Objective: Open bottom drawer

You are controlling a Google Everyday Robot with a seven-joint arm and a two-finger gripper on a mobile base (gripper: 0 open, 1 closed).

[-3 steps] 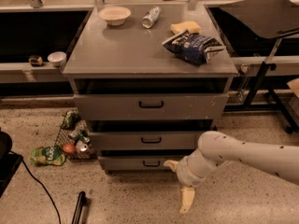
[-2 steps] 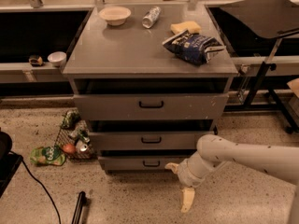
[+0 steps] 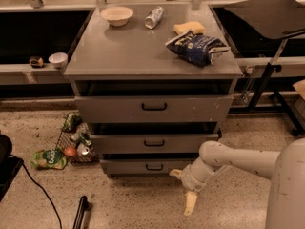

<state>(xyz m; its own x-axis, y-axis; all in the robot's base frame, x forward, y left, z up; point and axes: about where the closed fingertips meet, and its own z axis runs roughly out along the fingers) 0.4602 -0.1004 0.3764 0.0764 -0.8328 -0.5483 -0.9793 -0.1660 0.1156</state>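
Observation:
The bottom drawer (image 3: 143, 166) is the slim grey front lowest on the cabinet, with a small black loop handle (image 3: 154, 166) at its centre. It sits about level with the drawer front above it. My gripper (image 3: 183, 189) is low over the floor, just right of the handle and in front of the drawer's right part. It is open and holds nothing. One cream fingertip (image 3: 176, 173) is close to the drawer front, and the other (image 3: 190, 205) points down at the floor. The white arm (image 3: 238, 161) comes in from the right.
The middle drawer (image 3: 153, 143) and tall top drawer (image 3: 153, 108) are above. A bowl (image 3: 116, 15), can (image 3: 153, 17), sponge (image 3: 188, 27) and chip bag (image 3: 199, 46) lie on the cabinet top. Floor litter (image 3: 71, 144) lies to the left, a black stick (image 3: 80, 213) is in front, and a black stand (image 3: 271, 75) is at the right.
The arm's elbow has shifted a little to the left. The gripper has moved down near the bottom drawer's front. The drawer has not moved.

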